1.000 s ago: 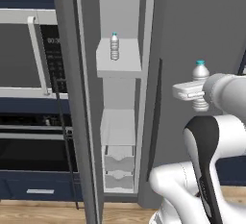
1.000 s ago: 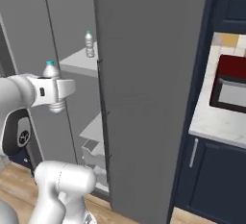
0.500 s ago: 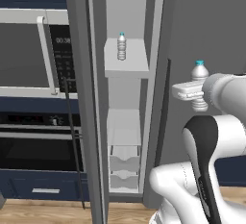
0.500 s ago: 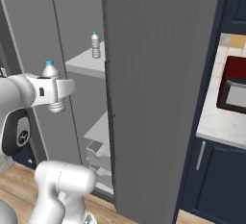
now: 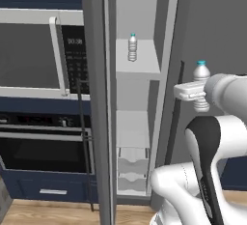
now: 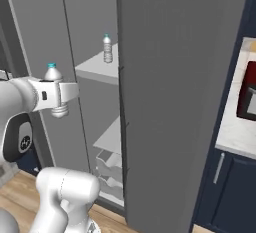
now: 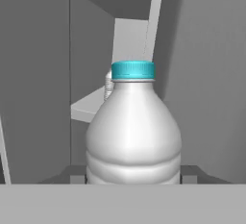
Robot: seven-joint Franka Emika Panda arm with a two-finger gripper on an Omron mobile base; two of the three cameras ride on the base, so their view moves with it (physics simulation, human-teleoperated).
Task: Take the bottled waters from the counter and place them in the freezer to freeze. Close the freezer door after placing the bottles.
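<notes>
Tool [image 5: 197, 92] grips an upright bottle [image 5: 201, 85] before the open freezer [image 5: 137, 98]; another bottle [image 5: 132, 47] stands near the shelf's [image 5: 144, 66] front edge.

A: Where do the base cameras sit?
B: Behind the gripper [image 5: 193, 92], one on each side, both facing forward onto the open freezer [image 5: 137, 69] and its shelf bottle [image 5: 132, 47].
A: And the hand camera?
B: Close behind the held bottle [image 7: 133, 131], looking past it into the freezer.
</notes>
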